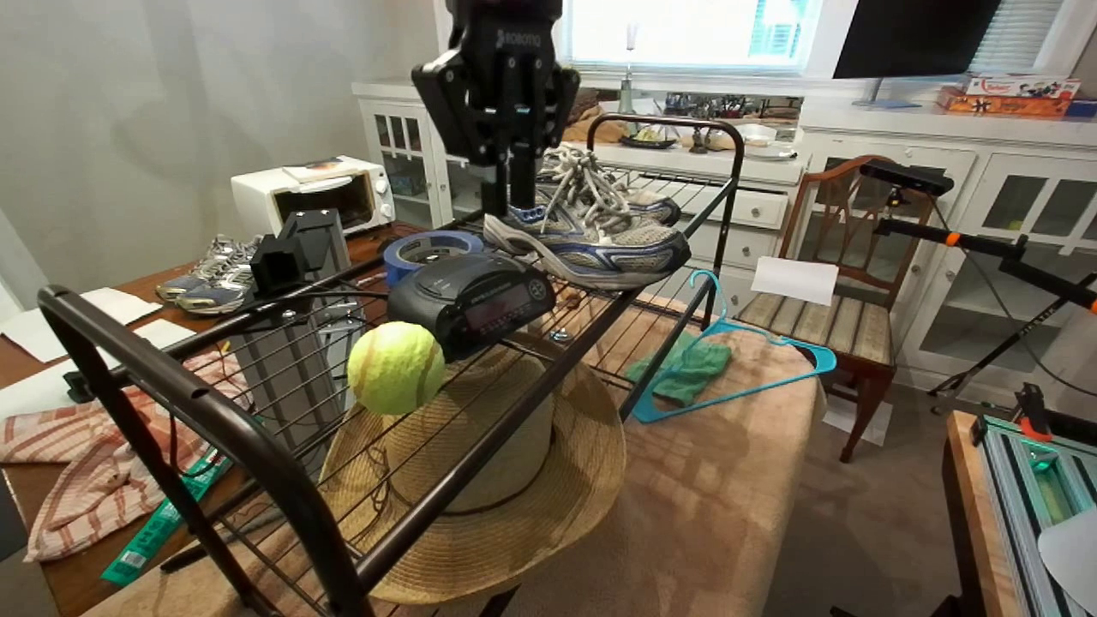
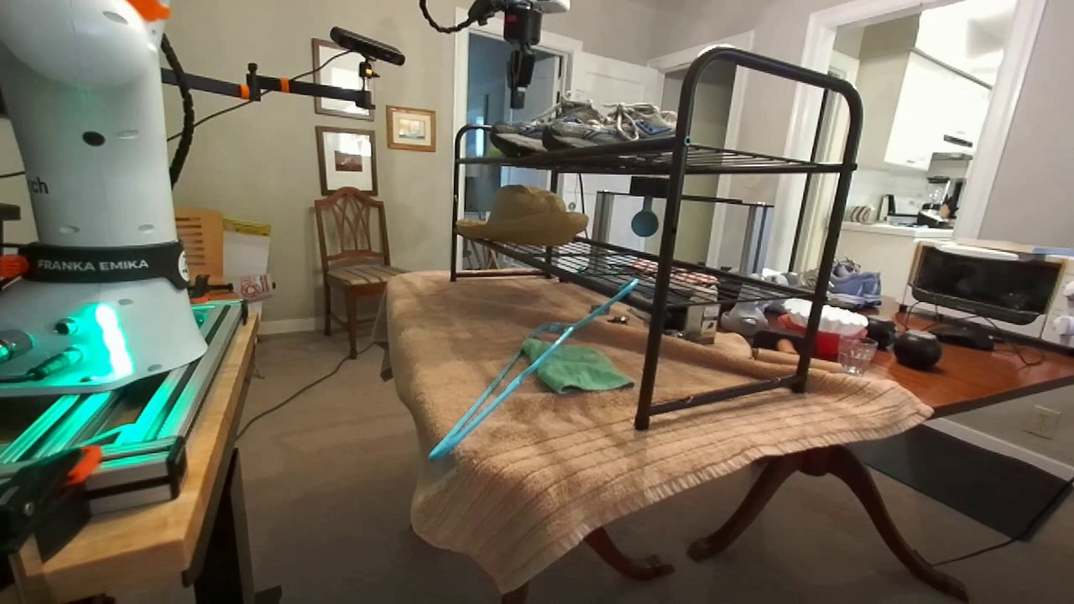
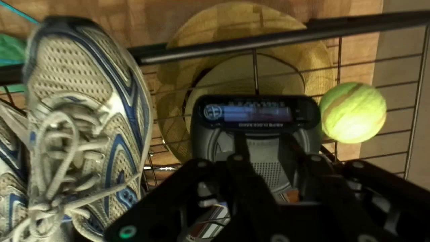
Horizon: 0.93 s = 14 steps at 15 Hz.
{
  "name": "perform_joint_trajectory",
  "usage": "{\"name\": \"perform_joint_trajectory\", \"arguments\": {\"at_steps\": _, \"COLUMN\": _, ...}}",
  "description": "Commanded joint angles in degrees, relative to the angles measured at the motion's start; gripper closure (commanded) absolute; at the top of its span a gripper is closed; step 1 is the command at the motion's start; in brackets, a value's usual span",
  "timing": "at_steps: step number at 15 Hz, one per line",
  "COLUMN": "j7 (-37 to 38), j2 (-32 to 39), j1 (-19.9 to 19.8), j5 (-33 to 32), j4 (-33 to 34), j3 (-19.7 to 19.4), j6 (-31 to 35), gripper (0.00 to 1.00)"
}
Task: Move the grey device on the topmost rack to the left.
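The empty pincer (image 3: 263,137) is hanging over the grey clock (image 1: 470,298), jaws a bit apart, maybe for pinching it; the ball (image 1: 396,368) is sitting near left, maybe blocking it

Free air over the grey device (image 3: 262,137), with tennis ball (image 3: 353,113) and sneaker (image 3: 85,117) close at either end.

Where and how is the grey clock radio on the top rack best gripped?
Probably from above, gripping the clock radio between display and back: that span looks shorter than end to end. The tennis ball crowds one end. The gripper likely needs turning first, as its fingers stand apart along the length.
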Motion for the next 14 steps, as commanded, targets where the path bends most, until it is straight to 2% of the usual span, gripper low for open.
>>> {"name": "perform_joint_trajectory", "arguments": {"at_steps": 1, "j7": -0.37, "j2": -3.64, "j1": 1.13, "j5": 0.18, "j4": 2.42, "j3": 0.62, "j6": -10.58, "gripper": 0.38}}
{"name": "perform_joint_trajectory", "arguments": {"at_steps": 4, "j7": -6.56, "j2": -7.33, "j1": 0.75, "j5": 0.29, "j4": 2.50, "j3": 1.73, "j6": -16.96, "gripper": 0.13}}
{"name": "perform_joint_trajectory", "arguments": {"at_steps": 6, "j7": -9.71, "j2": -9.83, "j1": 0.46, "j5": -0.61, "j4": 1.25, "j3": 1.74, "j6": -19.02, "gripper": 0.01}}
{"name": "perform_joint_trajectory", "arguments": {"at_steps": 10, "j7": -17.06, "j2": -13.01, "j1": 0.08, "j5": -0.70, "j4": -0.36, "j3": 1.42, "j6": -20.63, "gripper": 0.00}}
{"name": "perform_joint_trajectory", "arguments": {"at_steps": 11, "j7": -13.93, "j2": -10.69, "j1": -0.23, "j5": -0.34, "j4": 2.75, "j3": 2.21, "j6": -20.71, "gripper": 0.00}}
{"name": "perform_joint_trajectory", "arguments": {"at_steps": 14, "j7": -15.74, "j2": -11.79, "j1": -0.42, "j5": -0.37, "j4": 1.78, "j3": 2.22, "j6": -20.69, "gripper": 0.00}}
